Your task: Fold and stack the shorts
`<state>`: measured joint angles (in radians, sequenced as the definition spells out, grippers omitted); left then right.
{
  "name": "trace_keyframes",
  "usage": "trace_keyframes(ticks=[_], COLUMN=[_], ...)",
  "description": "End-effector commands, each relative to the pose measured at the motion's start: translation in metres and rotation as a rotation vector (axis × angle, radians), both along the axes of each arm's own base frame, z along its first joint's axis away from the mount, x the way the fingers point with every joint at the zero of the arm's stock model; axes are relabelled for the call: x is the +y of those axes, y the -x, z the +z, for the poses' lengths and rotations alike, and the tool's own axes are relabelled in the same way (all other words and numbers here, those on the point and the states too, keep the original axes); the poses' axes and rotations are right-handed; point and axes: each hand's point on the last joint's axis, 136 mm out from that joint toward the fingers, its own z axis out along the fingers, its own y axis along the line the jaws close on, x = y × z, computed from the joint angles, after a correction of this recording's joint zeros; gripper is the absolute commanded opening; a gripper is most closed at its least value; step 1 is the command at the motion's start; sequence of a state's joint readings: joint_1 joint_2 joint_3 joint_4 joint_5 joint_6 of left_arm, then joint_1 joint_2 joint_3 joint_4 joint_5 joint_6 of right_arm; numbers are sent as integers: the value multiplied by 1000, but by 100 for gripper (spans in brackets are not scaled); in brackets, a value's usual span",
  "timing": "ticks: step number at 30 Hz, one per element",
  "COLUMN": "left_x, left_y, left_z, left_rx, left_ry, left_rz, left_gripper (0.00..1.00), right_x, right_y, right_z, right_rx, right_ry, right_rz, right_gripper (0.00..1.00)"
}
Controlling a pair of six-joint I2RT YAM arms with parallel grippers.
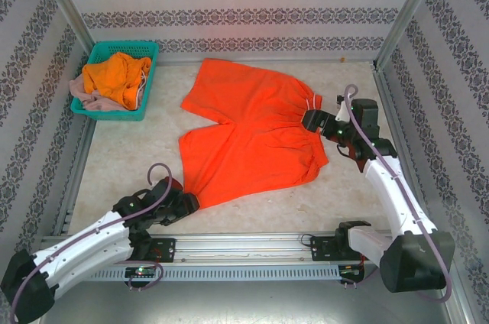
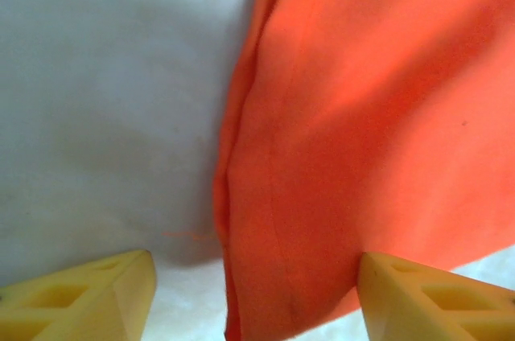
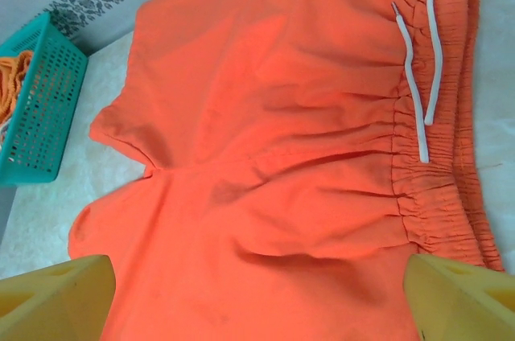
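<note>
On the worktop [image 1: 114, 163], red-orange shorts [image 1: 252, 133] are spread flat; left pincer [image 1: 186, 202] is held released astride a leg hem [image 2: 229, 196], right pincer [image 1: 310, 120] released at waistband [image 3: 451, 116].

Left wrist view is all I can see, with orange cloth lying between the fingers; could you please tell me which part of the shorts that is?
Observer: The left fingers straddle the hem corner of the near leg of the red-orange shorts.
Operator: Are the shorts folded yet?
Observer: No, they lie spread out on the table.
Operator: Where is the right arm?
Observer: The right fingers stand open at the waistband, by the white drawstring.
</note>
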<state>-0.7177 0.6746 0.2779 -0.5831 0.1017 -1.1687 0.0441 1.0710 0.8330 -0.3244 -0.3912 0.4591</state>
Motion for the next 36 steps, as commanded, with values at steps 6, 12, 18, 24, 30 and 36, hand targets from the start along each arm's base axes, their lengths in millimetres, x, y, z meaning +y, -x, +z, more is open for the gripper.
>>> trace_keyframes(ticks=[6, 12, 18, 24, 30, 36], left_x=[-19, -30, -30, -21, -19, -18], left_y=[-29, -41, -40, -28, -22, -19], left_z=[13, 20, 32, 28, 18, 11], left_rx=[-107, -126, -131, -115, -98, -76], left_ry=[93, 120, 95, 109, 144, 128], left_rz=[43, 39, 6, 30, 57, 47], left_gripper=[46, 38, 44, 52, 49, 43], right_x=[6, 8, 11, 13, 13, 12], right_y=[16, 24, 26, 27, 26, 28], right_z=[-7, -7, -11, -13, -13, -18], right_rx=[-13, -9, 2, 6, 6, 23], right_ry=[103, 227, 244, 249, 251, 267], right_rz=[77, 130, 147, 148, 151, 157], right_gripper=[92, 93, 93, 93, 93, 93])
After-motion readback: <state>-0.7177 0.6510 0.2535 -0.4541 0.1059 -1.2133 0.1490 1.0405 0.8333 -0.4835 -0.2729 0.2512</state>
